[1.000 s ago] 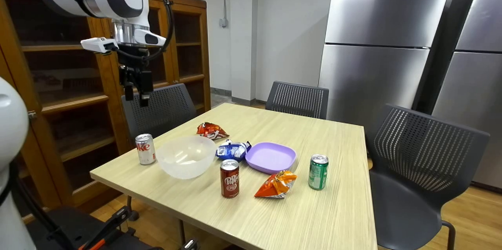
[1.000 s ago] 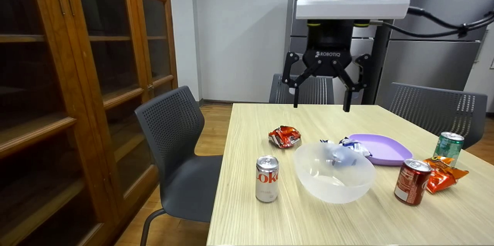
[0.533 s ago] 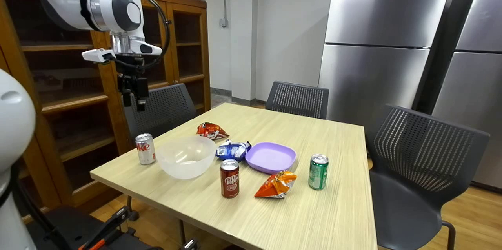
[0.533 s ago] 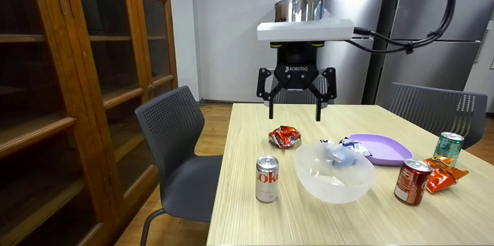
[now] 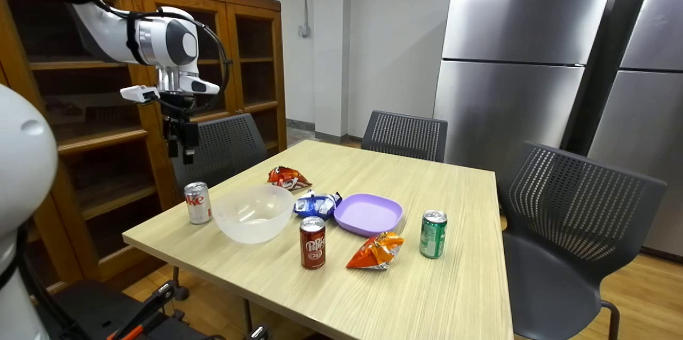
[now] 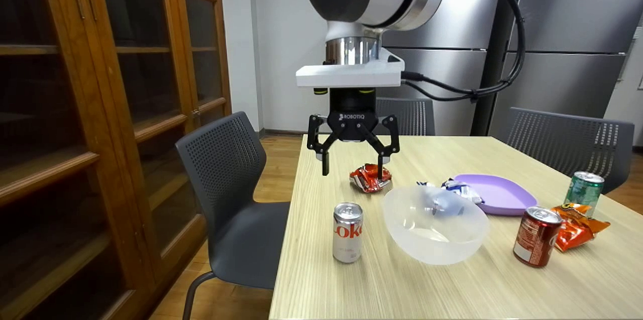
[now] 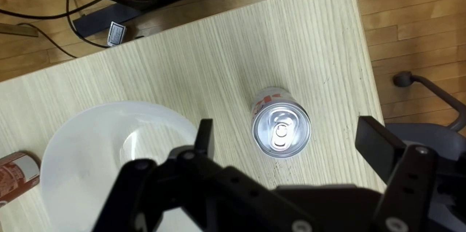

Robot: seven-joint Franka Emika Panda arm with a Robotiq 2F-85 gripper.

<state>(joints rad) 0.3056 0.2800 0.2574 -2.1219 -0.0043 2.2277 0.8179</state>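
The hand [image 6: 352,174] has come down and across, spread and empty, so the silver Coke can [image 6: 347,239], upright on the worktop [image 6: 402,290] below it, now seems roughly lined up with its opening.

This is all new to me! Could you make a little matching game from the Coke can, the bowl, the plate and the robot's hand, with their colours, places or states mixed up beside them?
Things:
1. Coke can
2. Bowl
3. Plate
4. Hand

Descriptions:
A. Purple and shallow
B. Spread open above the table, gripping nothing
C. Upright, seen between two black fingers in the wrist view
D. Round, frosted white and partly see-through

Right pairs: 1-C, 2-D, 3-A, 4-B.
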